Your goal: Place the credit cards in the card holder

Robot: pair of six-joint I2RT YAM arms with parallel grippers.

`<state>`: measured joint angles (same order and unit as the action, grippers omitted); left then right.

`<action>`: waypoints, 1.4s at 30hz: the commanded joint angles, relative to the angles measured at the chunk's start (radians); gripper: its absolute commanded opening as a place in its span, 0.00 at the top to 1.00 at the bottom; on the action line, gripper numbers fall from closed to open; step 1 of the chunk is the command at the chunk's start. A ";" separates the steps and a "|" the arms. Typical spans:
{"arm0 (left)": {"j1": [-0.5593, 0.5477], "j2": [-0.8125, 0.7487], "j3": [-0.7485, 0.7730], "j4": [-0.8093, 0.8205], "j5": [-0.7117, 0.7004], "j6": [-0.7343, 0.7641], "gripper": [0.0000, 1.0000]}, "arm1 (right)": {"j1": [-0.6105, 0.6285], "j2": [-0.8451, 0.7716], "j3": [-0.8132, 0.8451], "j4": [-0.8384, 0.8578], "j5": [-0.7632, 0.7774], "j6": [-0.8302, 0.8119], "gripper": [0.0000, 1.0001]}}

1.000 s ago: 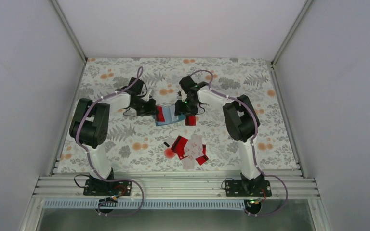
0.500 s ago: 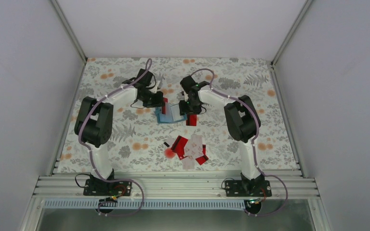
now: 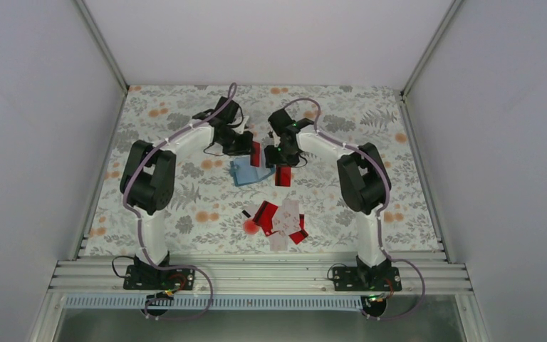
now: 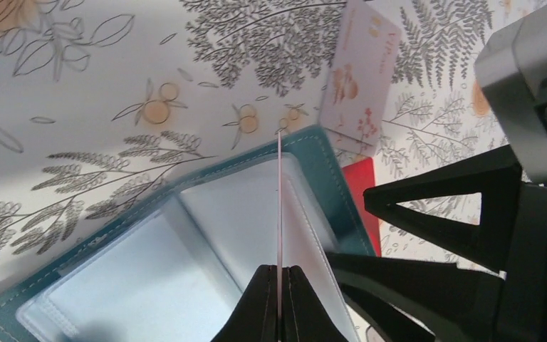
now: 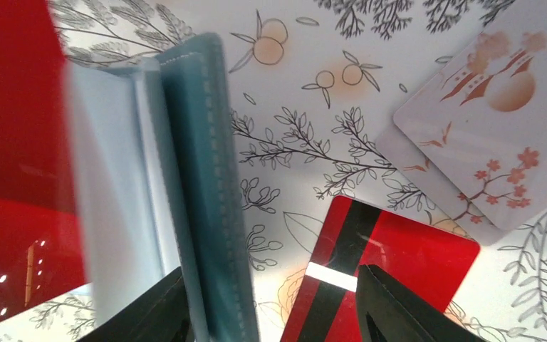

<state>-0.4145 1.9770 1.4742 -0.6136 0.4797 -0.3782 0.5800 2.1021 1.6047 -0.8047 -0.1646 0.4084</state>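
The teal card holder lies open at mid-table, pale inner sleeves up. My left gripper is shut on a red credit card, seen edge-on and standing upright over the holder's right sleeve. My right gripper is open at the holder's right side, with the raised teal cover between its fingers, against the left one. A red card with a black stripe lies under that gripper. Two white cards overlap beside it. More credit cards are heaped nearer the front.
A small round red blob and a tiny black piece lie left of the heap. The flowered table cover is walled in on three sides. A metal rail runs along the front.
My left gripper has carried the red card right and toward the back, from the holder's left side to over its right sleeve. The right gripper has barely shifted.
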 commanded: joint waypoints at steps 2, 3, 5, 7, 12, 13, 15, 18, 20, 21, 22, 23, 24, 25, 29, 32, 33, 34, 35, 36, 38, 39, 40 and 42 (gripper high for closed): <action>-0.026 0.053 0.051 -0.030 0.021 -0.015 0.98 | -0.022 -0.074 0.006 -0.011 0.013 -0.022 0.42; -0.030 0.064 0.054 -0.031 0.020 -0.015 0.98 | -0.026 -0.082 0.004 -0.014 0.015 -0.023 0.41; -0.033 0.087 0.054 -0.024 0.023 -0.014 0.98 | -0.039 -0.109 -0.006 -0.014 0.018 -0.023 0.40; -0.038 0.109 0.061 -0.019 0.026 -0.012 0.98 | -0.056 -0.133 -0.016 -0.017 0.012 -0.029 0.39; -0.048 0.165 0.133 -0.033 0.027 0.000 0.98 | -0.072 -0.183 -0.030 -0.009 -0.041 -0.067 0.40; -0.050 0.175 0.145 -0.036 0.027 0.001 0.98 | -0.072 -0.193 -0.037 0.011 -0.081 -0.082 0.41; -0.053 0.189 0.165 -0.041 0.028 0.003 0.98 | -0.071 -0.196 -0.052 0.047 -0.170 -0.096 0.43; -0.055 0.199 0.180 -0.050 0.026 0.009 0.97 | -0.072 -0.152 -0.045 0.067 -0.229 -0.095 0.49; -0.056 0.198 0.182 -0.056 0.017 0.013 0.98 | -0.071 -0.118 -0.026 0.071 -0.233 -0.089 0.55; -0.056 0.197 0.185 -0.059 0.013 0.016 0.98 | -0.072 -0.102 -0.021 0.080 -0.242 -0.088 0.56; -0.056 0.197 0.187 -0.063 0.010 0.017 0.98 | -0.072 -0.090 -0.014 0.088 -0.246 -0.086 0.57; -0.057 0.197 0.187 -0.063 0.011 0.018 0.98 | -0.073 -0.073 -0.005 0.093 -0.249 -0.085 0.59; -0.056 0.198 0.190 -0.064 0.011 0.018 0.98 | -0.074 -0.058 0.002 0.095 -0.252 -0.087 0.60; -0.056 0.199 0.191 -0.066 0.012 0.018 0.98 | -0.077 -0.042 0.006 0.100 -0.257 -0.089 0.62; -0.056 0.202 0.203 -0.081 0.010 0.022 0.98 | -0.096 0.007 0.012 0.108 -0.247 -0.098 0.66; -0.056 0.194 0.213 -0.098 0.001 0.028 0.98 | -0.117 0.030 0.011 0.103 -0.208 -0.112 0.67; -0.055 0.190 0.216 -0.107 -0.003 0.031 0.98 | -0.122 0.037 0.010 0.101 -0.193 -0.118 0.69; -0.055 0.182 0.219 -0.116 -0.009 0.033 0.98 | -0.126 0.043 0.005 0.102 -0.182 -0.126 0.70; -0.055 0.171 0.218 -0.121 -0.015 0.033 0.98 | -0.129 0.051 -0.005 0.103 -0.177 -0.132 0.72; -0.055 0.158 0.216 -0.126 -0.021 0.034 0.98 | -0.130 0.058 -0.013 0.105 -0.175 -0.140 0.73; -0.056 0.137 0.206 -0.138 -0.037 0.036 0.98 | -0.131 0.072 -0.033 0.109 -0.173 -0.151 0.74; -0.056 0.129 0.194 -0.138 -0.044 0.037 0.98 | -0.131 0.076 -0.044 0.112 -0.170 -0.153 0.75; -0.055 0.123 0.183 -0.139 -0.051 0.038 0.98 | -0.131 0.077 -0.060 0.117 -0.168 -0.153 0.75; -0.054 0.122 0.165 -0.149 -0.070 0.034 0.98 | -0.131 0.075 -0.087 0.131 -0.168 -0.152 0.75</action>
<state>-0.4679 2.1490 1.6627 -0.7246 0.4564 -0.3546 0.4507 2.1490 1.5692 -0.6971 -0.3553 0.2810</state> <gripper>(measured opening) 0.027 0.252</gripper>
